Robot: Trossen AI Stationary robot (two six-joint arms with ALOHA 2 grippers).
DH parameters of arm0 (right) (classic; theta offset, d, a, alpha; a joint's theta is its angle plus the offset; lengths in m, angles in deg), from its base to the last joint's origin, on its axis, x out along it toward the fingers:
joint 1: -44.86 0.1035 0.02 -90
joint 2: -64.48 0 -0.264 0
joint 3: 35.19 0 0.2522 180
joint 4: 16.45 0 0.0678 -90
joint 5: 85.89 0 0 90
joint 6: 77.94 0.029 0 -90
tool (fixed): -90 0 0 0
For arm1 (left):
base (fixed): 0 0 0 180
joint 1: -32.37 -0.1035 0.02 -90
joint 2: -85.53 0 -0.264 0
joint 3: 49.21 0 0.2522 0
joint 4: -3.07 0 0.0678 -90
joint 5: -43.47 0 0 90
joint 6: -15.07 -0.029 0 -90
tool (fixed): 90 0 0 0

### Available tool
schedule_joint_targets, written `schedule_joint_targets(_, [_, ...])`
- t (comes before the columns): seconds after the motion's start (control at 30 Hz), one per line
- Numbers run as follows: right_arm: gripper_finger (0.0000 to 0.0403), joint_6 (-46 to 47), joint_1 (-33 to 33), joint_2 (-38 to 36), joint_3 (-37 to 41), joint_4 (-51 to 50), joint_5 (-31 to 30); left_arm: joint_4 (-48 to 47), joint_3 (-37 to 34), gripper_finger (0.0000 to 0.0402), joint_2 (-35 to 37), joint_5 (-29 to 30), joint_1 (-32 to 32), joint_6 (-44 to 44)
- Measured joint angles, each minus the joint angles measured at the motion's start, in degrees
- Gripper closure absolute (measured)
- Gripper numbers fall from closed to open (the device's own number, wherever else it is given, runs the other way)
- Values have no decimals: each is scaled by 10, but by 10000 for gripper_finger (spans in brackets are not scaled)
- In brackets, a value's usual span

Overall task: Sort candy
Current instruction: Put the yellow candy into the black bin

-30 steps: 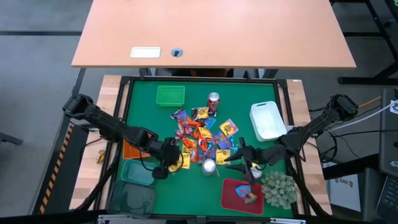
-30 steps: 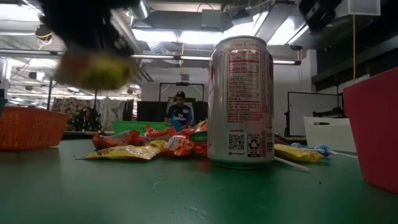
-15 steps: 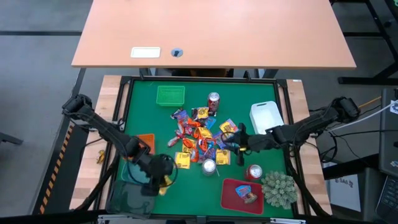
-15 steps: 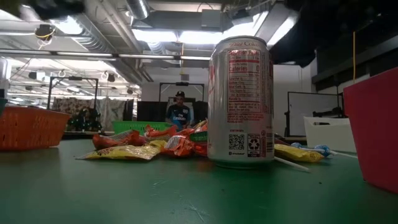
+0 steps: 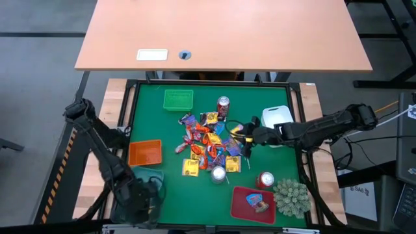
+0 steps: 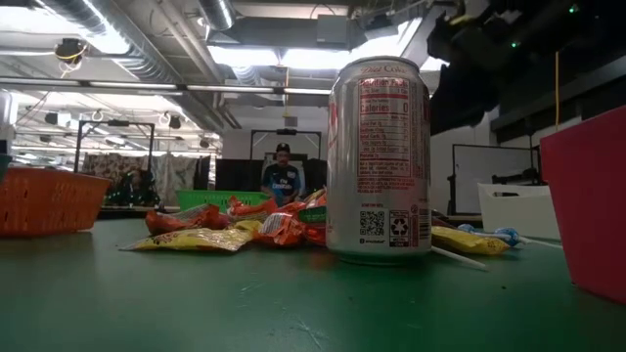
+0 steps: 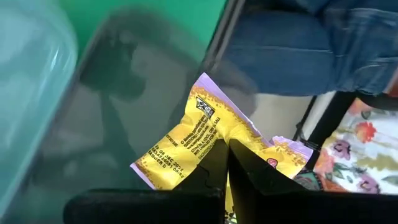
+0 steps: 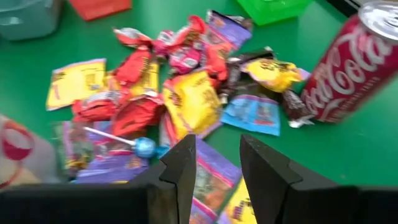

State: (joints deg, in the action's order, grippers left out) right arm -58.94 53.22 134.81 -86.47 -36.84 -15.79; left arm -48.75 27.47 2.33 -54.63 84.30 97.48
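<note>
On the green felt-covered table (image 5: 146, 123), the mixed heap of small bright wrapped candy (image 5: 209, 144) lies mid-table beneath the right gripper (image 5: 246, 138), its fingers spread and empty, while the left gripper (image 7: 225, 163), at the near left corner, pinches a crinkled yellow-and-purple candy packet (image 7: 198, 134).

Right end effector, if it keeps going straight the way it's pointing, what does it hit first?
Most likely the candy pile. The right end effector, open, points down over a purple packet, with a yellow packet just beyond. Depth is unclear, so the purple one probably comes first.
</note>
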Motion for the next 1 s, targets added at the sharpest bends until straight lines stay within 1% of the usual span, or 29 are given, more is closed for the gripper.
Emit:
schedule_joint_targets(0.23, [279, 0, -39, 0, 0, -23, 0, -29, 0, 401, 0, 0, 47, 178])
schedule_joint_targets(0.47, [279, 0, -52, 0, 0, -49, 0, -37, 0, 401, 0, 0, 60, 276])
schedule_joint_targets(0.7, [279, 0, -50, 0, 0, -58, 0, -42, 0, 401, 0, 2, 60, 286])
schedule_joint_targets(0.83, [279, 0, -50, 0, 0, -58, 1, -59, 0, 397, 0, 1, 60, 316])
schedule_joint_targets(0.9, [279, 0, -50, 0, 0, -58, 12, -65, 0, 383, 0, 2, 60, 328])
schedule_joint_targets(1.0, [279, 0, -50, 0, 0, -58, 31, -66, 0, 348, 0, 1, 60, 330])
